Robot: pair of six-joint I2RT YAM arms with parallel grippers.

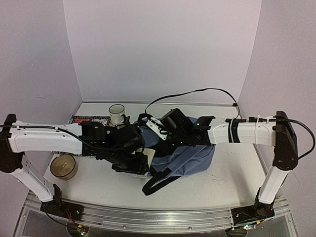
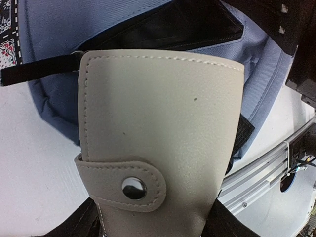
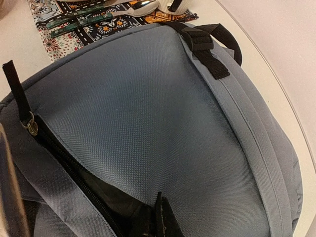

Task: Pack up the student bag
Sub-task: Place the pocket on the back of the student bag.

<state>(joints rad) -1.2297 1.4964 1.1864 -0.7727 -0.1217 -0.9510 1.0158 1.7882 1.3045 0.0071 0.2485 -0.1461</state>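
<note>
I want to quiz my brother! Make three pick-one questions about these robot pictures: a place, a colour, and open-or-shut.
1. Where is the stitched leather snap wallet?
A. in the left gripper
B. flat on the table
C. inside the cup

2. What colour is it?
A. red
B. cream
C. green

3. The soft blue-grey fabric backpack has a front pocket zip that is:
A. open
B. shut
C. missing

Answers:
1 A, it sits clamped in that gripper's own view.
2 B, the leather is pale cream.
3 A, dark lining shows.

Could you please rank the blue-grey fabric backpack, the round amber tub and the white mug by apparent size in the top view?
1. Blue-grey fabric backpack
2. Round amber tub
3. White mug, though it sits farther from the camera.
</note>
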